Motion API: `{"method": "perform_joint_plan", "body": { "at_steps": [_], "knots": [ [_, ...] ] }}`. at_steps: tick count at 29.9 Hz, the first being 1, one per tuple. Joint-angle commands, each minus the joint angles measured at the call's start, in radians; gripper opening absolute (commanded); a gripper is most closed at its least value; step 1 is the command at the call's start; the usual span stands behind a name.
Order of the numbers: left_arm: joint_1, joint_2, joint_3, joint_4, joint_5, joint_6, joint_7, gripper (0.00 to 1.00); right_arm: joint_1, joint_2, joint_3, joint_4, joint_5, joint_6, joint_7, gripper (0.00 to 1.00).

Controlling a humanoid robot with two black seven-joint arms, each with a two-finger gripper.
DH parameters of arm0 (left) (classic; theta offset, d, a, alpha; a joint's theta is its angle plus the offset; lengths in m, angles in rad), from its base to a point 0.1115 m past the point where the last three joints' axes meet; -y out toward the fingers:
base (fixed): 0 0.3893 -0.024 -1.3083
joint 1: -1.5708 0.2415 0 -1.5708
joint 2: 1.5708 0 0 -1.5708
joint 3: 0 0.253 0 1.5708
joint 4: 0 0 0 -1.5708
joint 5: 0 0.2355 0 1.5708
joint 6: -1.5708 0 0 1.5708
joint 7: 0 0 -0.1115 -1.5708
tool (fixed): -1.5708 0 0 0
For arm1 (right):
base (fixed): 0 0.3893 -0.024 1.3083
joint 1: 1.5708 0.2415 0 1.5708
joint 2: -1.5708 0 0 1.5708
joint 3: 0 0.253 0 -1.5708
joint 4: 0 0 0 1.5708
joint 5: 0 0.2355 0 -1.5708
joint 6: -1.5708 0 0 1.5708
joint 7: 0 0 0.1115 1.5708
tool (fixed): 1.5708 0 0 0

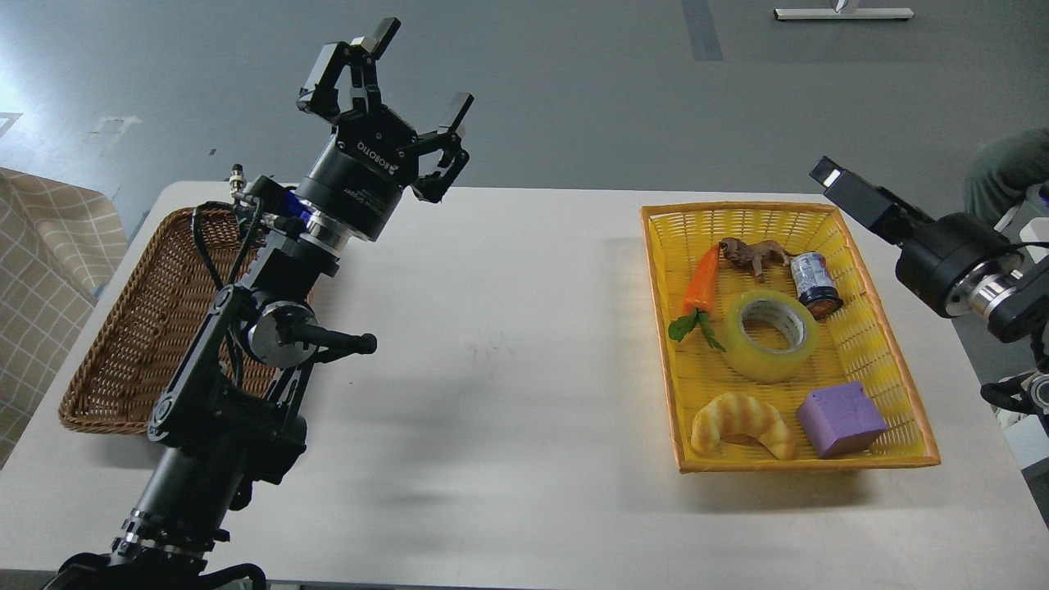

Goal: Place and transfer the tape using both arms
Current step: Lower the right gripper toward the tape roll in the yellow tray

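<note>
The tape (pixel 770 336), a wide translucent yellow roll with a grey-white core, lies flat in the middle of the yellow basket (pixel 660 328) on the right of the white table. My left gripper (pixel 392 78) is open and empty, raised high above the table's far left part, far from the tape. My right gripper (pixel 852 195) hangs beyond the basket's right rim, level with its far end, apart from the tape. It is seen edge-on, so its fingers cannot be told apart. It holds nothing that I can see.
The yellow basket also holds a carrot (pixel 703 283), a brown toy animal (pixel 754 254), a small can (pixel 814 283), a croissant (pixel 742 422) and a purple block (pixel 840 419). A brown wicker basket (pixel 123 344) lies at the left, partly behind my left arm.
</note>
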Motion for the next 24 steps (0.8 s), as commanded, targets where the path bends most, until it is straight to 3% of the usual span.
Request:
{"method": "perform_joint_plan", "body": {
  "at_steps": [1,4,10,17,21,24],
  "knots": [
    [-0.002,0.0,0.0,0.0,0.0,-0.001,-0.003,0.98,0.001,0.001,0.042,-0.006,0.002,-0.009,0.0,1.0],
    [0.0,0.0,0.0,0.0,0.0,-0.001,-0.004,0.98,-0.009,0.008,0.045,-0.011,0.002,-0.03,0.0,1.0],
    [0.002,0.0,-0.002,0.0,0.0,-0.001,-0.004,0.98,-0.043,0.106,0.042,0.009,0.002,-0.2,0.001,1.0],
    [0.002,0.0,-0.005,0.0,0.0,-0.001,-0.01,0.98,-0.042,0.102,0.035,0.032,0.017,-0.178,0.004,1.0],
    [0.003,0.0,-0.005,0.0,0.0,-0.001,-0.01,0.98,-0.068,0.091,0.033,0.035,0.017,-0.171,0.127,1.0],
    [0.003,0.0,-0.005,0.0,0.0,-0.001,-0.01,0.98,-0.088,0.088,0.033,0.033,0.017,-0.171,0.138,1.0]
  ]
}}
